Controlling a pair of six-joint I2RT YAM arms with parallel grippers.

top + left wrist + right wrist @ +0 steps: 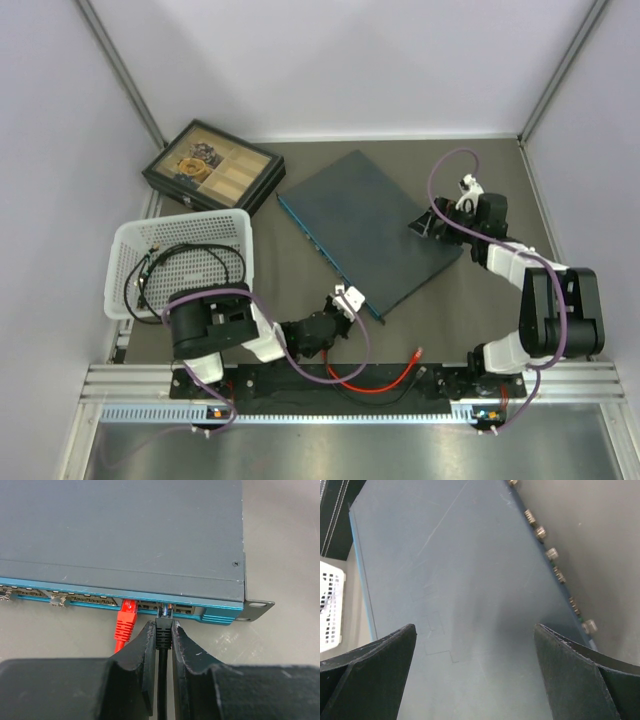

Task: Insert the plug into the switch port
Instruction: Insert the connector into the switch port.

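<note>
White basket (118, 268) holding black cables (200, 252), black plug (163, 630) at switch (125, 530) port

The left arm (215, 320) lies low, folded at the elbow and reaching right from its base. Its gripper (163, 626) has the jaws nearly together, pinching a black plug (163, 636). The right arm (550, 300) rises from its base, bends and reaches forward-left. Its gripper (475, 630) tilts downward with the jaws spread wide.
</note>
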